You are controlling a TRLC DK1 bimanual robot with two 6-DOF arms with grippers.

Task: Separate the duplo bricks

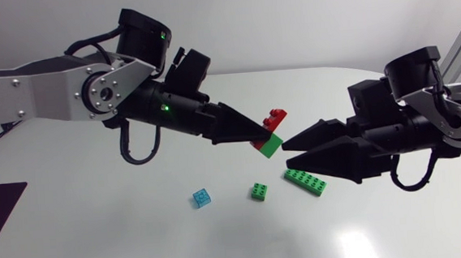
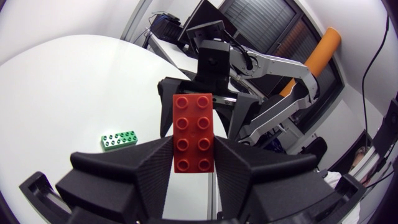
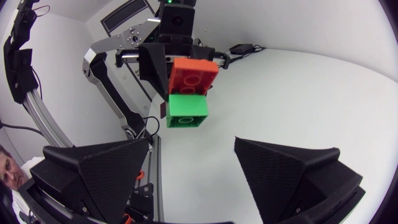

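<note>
Left gripper [image 1: 263,132]: clamped on the red brick [image 1: 276,118], held above the table [image 1: 99,228] mid-scene.
Pair: the stuck green brick [image 1: 270,146] hangs under the red one, just left of the right gripper [image 1: 287,151].
Right gripper: fingers spread, holding nothing.
Risk: a shallow bite on the stuck green brick could slip off, and a hard pull could drag the red brick out of the left fingers.
Count: one red; one blue brick [image 1: 202,198]; three green, namely the stuck one, the small green brick [image 1: 258,191] and the long green brick [image 1: 305,181], the last two lying on the table nearer; two grippers.

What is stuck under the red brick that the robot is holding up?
A small green brick hangs under the red brick, which the left fingers pinch. The studs joining them are covered.
</note>
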